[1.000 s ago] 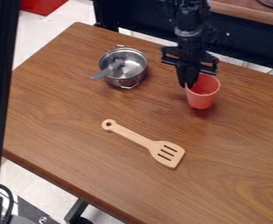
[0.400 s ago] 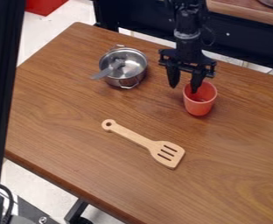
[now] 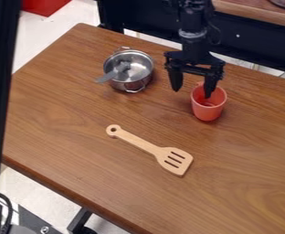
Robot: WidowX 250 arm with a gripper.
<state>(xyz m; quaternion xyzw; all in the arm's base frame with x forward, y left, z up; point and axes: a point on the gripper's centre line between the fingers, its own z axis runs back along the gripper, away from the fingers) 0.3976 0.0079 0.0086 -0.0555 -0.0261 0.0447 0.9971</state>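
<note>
The tool is spread open with nothing gripped, one finger lowered into the red cup, the other outside its rim; the cup is placed in from the worktop's far edge; left of it, across a gap, a pot is seen; nearer the camera than the cup, a spatula is laid.

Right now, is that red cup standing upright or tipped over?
Upright: the cup has its open rim facing up and its narrower base down on the table.

The pot sits left of the cup, the spatula before both.
</note>
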